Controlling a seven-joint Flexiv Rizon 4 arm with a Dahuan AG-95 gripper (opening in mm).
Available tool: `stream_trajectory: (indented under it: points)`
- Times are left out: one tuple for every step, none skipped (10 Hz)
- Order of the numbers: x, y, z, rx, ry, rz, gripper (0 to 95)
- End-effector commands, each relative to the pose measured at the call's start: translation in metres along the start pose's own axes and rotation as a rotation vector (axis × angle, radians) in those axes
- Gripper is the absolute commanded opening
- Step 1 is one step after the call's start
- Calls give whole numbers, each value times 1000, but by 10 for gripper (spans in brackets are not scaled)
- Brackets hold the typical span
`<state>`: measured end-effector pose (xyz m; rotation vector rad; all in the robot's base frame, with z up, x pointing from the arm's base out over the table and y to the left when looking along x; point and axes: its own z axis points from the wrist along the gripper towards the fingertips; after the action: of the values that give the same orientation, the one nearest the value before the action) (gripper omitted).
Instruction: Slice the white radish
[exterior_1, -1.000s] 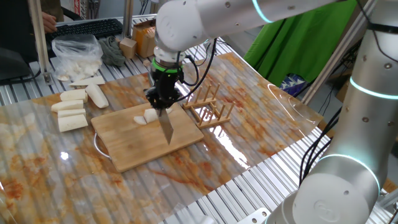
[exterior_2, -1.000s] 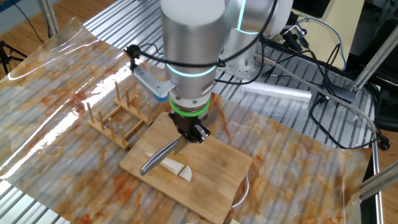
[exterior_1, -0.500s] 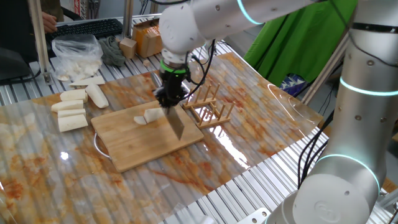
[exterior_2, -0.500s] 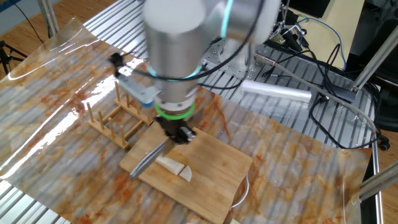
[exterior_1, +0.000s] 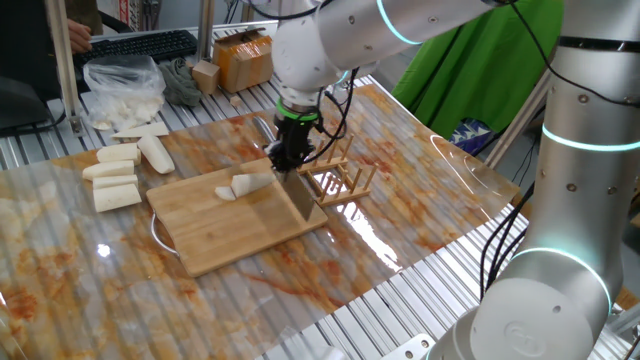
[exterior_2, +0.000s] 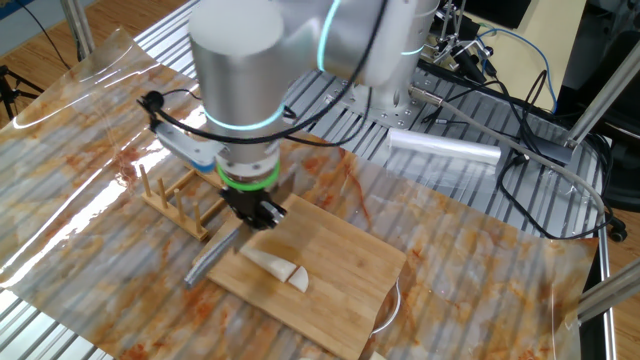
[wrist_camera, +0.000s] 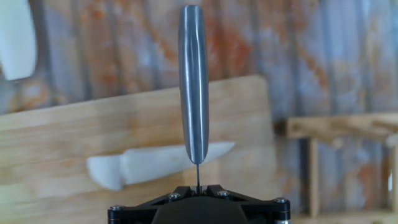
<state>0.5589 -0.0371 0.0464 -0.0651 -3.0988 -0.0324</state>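
The white radish (exterior_1: 243, 186) lies on the wooden cutting board (exterior_1: 230, 228), a short end piece cut off and lying against it. It also shows in the other fixed view (exterior_2: 279, 268) and in the hand view (wrist_camera: 155, 167). My gripper (exterior_1: 289, 158) is shut on a knife (exterior_1: 299, 196) whose blade points down toward the board's right end, to the right of the radish and apart from it. In the other fixed view the gripper (exterior_2: 254, 212) holds the knife (exterior_2: 212, 259) over the board's (exterior_2: 345, 270) left edge. In the hand view the blade (wrist_camera: 194, 87) shows edge-on above the gripper (wrist_camera: 198, 185).
A wooden rack (exterior_1: 337, 170) stands just right of the board, close to the knife; it also shows in the other fixed view (exterior_2: 180, 195). Bigger white cylinder chunks (exterior_1: 115, 177) lie left of the board. A clear bag of white pieces (exterior_1: 124, 90) sits at the back left.
My gripper with the knife has moved away from the radish toward the rack and the board's end. The radish has stayed in place.
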Motion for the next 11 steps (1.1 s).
stream_trajectory:
  points:
    - [-1, -11, 6, -8, -5, -20, 0]
    - [-1, -15, 8, -8, -9, -26, 0]
    - [-1, -16, 10, -11, -9, -26, 0]
    - [-2, -16, 13, -15, -12, -21, 0]
    - [-2, -16, 13, -15, -11, -17, 0]
    - [-2, -16, 13, -6, -13, -9, 0]
    - [-2, -16, 14, -5, -16, -7, 0]
    - [-2, -16, 14, -5, -18, -5, 0]
    - [-2, -16, 14, -8, -17, -2, 0]
    - [-1, -16, 13, -10, -17, -4, 0]
    - [0, -16, 9, -8, -12, -5, 0]
